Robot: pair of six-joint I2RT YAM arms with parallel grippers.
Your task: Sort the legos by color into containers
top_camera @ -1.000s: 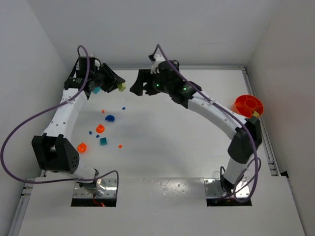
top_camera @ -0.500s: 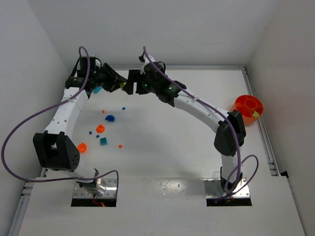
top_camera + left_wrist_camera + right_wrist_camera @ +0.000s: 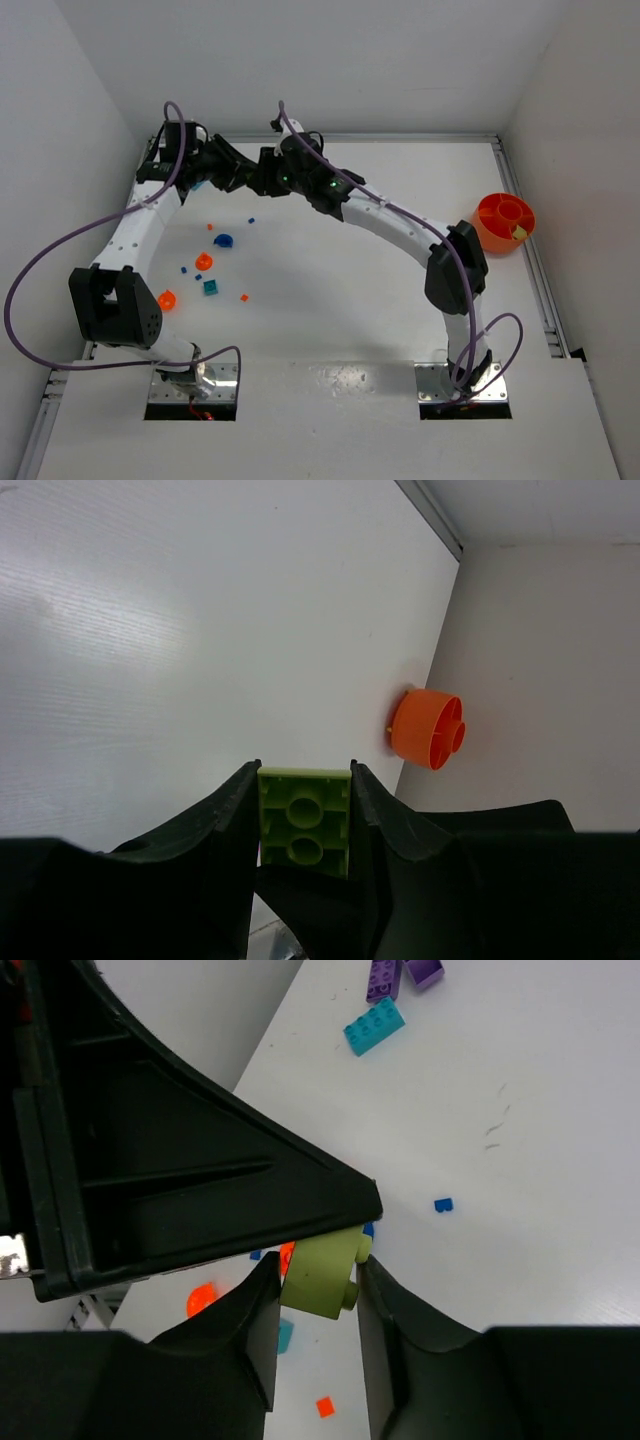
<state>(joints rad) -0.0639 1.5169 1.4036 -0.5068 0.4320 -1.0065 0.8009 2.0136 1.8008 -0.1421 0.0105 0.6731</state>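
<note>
Now the left arm (image 3: 135,230) and right arm (image 3: 390,215) meet nose to nose at the tabletop's (image 3: 350,290) far left: left tool (image 3: 303,772) clamped on the lime brick (image 3: 304,822), right tool (image 3: 318,1264) pinching that same brick.

Upper left of the top view is jamming up: left gripper (image 3: 303,775) and right gripper (image 3: 317,1265) are meeting nose to nose, both pinching the lime plastic brick (image 3: 304,830), no gap between. The right arm (image 3: 395,218) is arching across the middle. Round blue plastic cup (image 3: 223,240), round orange plastic cup (image 3: 203,262) and squarish teal plastic cup (image 3: 210,287) are cluttering left of centre. Lower centre of the white table (image 3: 330,320) is lying open.
</note>
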